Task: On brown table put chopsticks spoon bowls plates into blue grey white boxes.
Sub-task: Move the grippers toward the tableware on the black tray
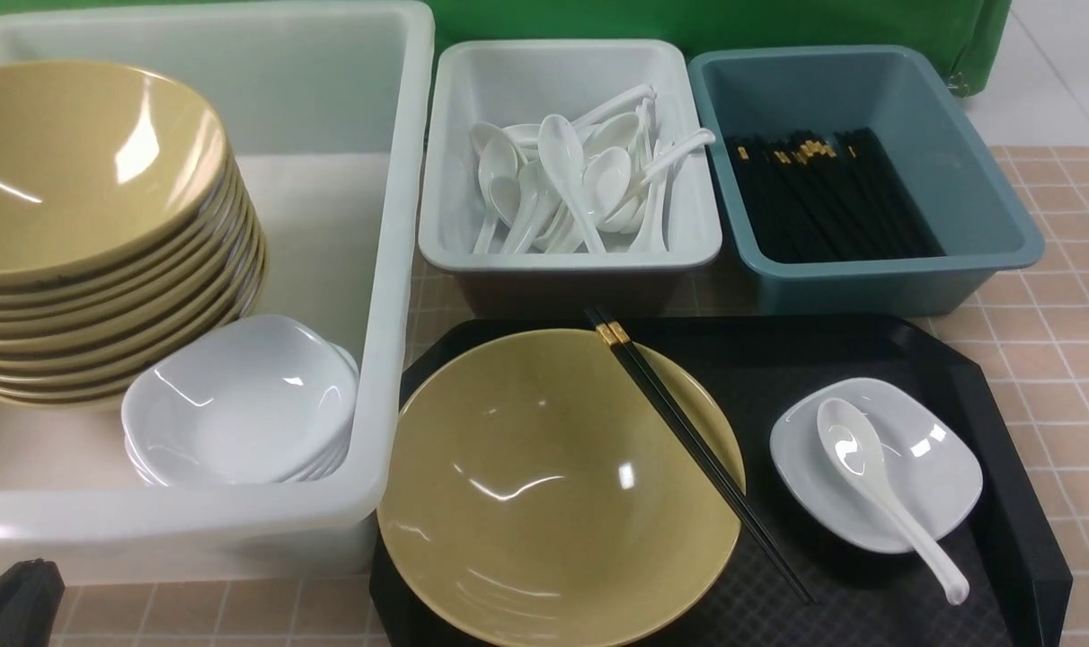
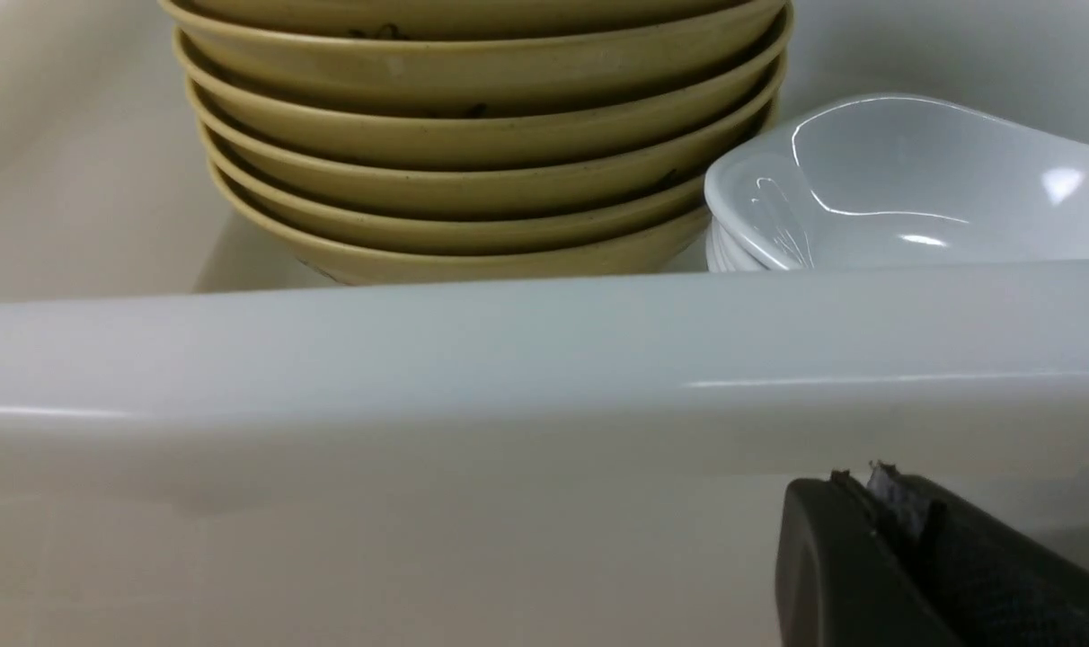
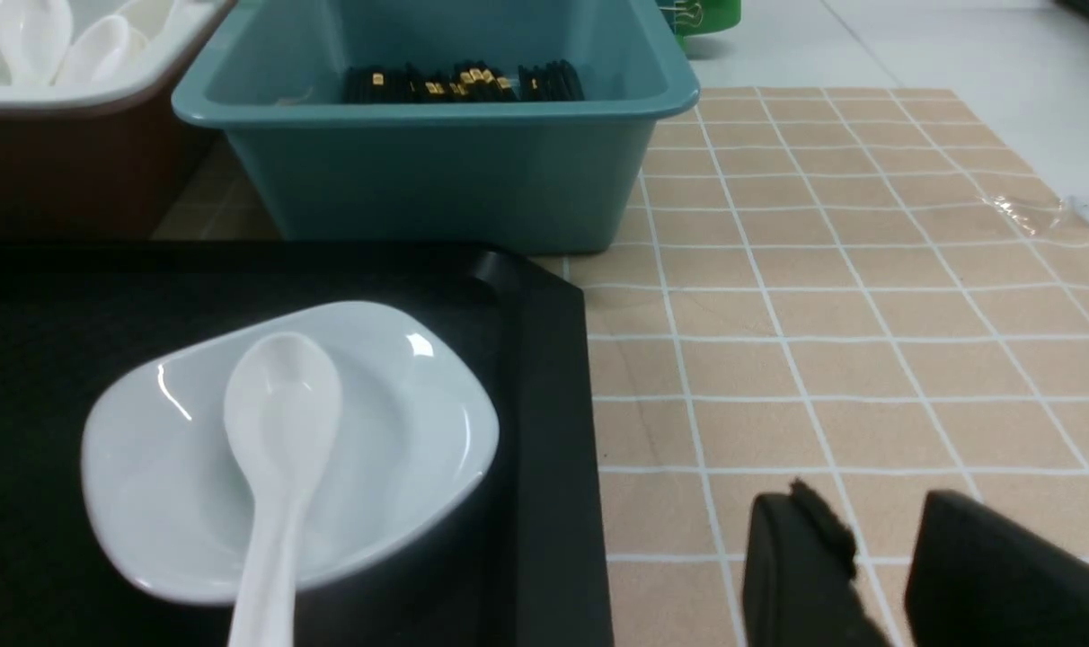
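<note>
While the right gripper [image 3: 868, 503] is pointing across the brown table [image 3: 868, 314] beside the black tray [image 3: 544, 404], its fingers [image 3: 796, 575] are standing slightly apart and gripping nothing. On the tray, 1 spoon [image 1: 877, 476] is lying in a white plate [image 1: 931, 449] and 2 chopsticks [image 1: 688, 431] are resting across the yellow bowl [image 1: 526, 503], near the grey box [image 1: 702, 243] and blue box [image 1: 1012, 243]. The left gripper [image 2: 877, 503] is sitting just outside the white box [image 2: 509, 359]; it is shut on nothing.
</note>
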### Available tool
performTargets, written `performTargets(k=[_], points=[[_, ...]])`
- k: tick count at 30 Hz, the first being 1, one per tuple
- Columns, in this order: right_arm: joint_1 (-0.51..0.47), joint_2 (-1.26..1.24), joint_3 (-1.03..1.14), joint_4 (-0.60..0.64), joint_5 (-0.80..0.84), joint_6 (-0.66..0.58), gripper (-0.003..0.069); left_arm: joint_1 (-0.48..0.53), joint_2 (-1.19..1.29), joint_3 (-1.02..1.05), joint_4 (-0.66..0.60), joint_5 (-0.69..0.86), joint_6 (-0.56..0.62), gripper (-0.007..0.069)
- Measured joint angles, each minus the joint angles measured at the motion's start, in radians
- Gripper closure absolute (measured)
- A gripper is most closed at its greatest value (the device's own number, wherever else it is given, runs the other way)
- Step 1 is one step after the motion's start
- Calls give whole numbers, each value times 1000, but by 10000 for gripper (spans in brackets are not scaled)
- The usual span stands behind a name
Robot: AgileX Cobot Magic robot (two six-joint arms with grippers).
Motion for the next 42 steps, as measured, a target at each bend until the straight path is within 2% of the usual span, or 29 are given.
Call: performTargets(k=[16,18,22,24,25,27,31,37,40,41,42], points=[[0,0,0,0,-1,9,421,0,0,1,-28,-10,-1,623],[0,0,0,15,-4,52,421,0,0,1,-117,-29,-42,623],[0,0,0,266,-12,457,421,0,0,1,-614,-136,-294,623],[0,0,0,343,-13,664,421,0,0,1,-807,-171,-369,623],[0,0,0,359,-13,737,421,0,0,1,-888,-187,-391,623],[0,0,0,371,-10,793,421,0,0,1,-978,-213,-400,623],[0,0,0,371,-2,767,421,0,0,1,-1060,-246,-400,623],[3,0,-1,385,5,639,421,0,0,-3,-1074,-213,-346,623],[36,1,-78,402,34,383,437,0,0,-115,-1005,-98,-147,623],[38,1,-85,403,34,383,439,0,0,-123,-999,-85,-120,623],[47,11,-116,404,36,321,452,0,0,-159,-975,-68,-81,623]])
